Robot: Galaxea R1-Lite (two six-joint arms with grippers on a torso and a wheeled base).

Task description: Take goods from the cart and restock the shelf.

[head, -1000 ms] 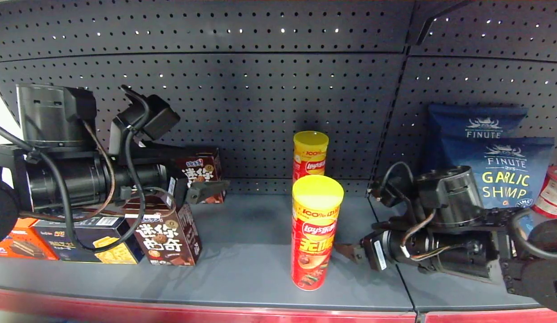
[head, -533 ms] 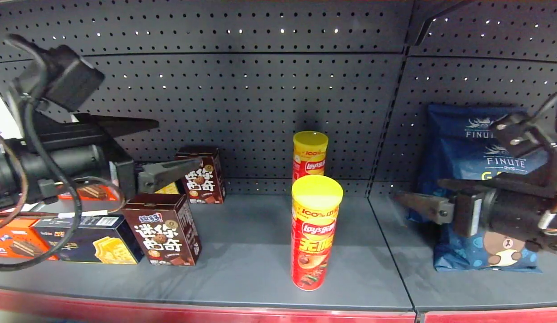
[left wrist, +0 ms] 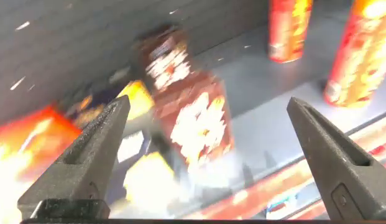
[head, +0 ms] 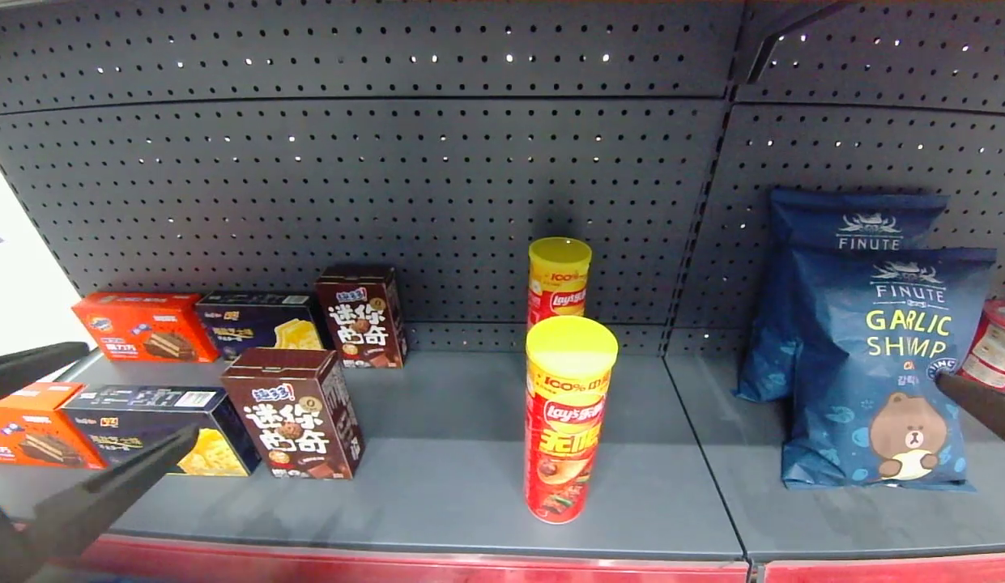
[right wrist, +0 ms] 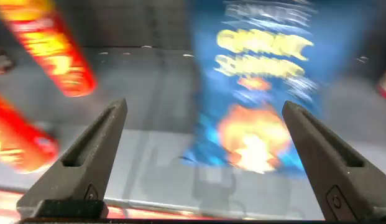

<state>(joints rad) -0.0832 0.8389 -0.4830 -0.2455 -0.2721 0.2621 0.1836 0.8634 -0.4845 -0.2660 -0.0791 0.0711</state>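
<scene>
On the grey shelf board, two red chip cans with yellow lids stand upright, one in front and one behind. To the left are a front brown cookie box and a rear one. My left gripper is at the shelf's front left corner, open and empty. In the left wrist view the left gripper frames the brown box. A fingertip of my right gripper shows at the right edge. The right gripper is open and empty, facing the blue snack bag.
Orange boxes and dark blue cracker boxes fill the left end. Two blue snack bags lean against the pegboard at the right, with a red and white pack beyond. Bare shelf lies either side of the cans. A red strip edges the front.
Both arms have pulled back out of the shelf bay, the left toward the lower left and the right toward the right edge. The goods have not moved.
</scene>
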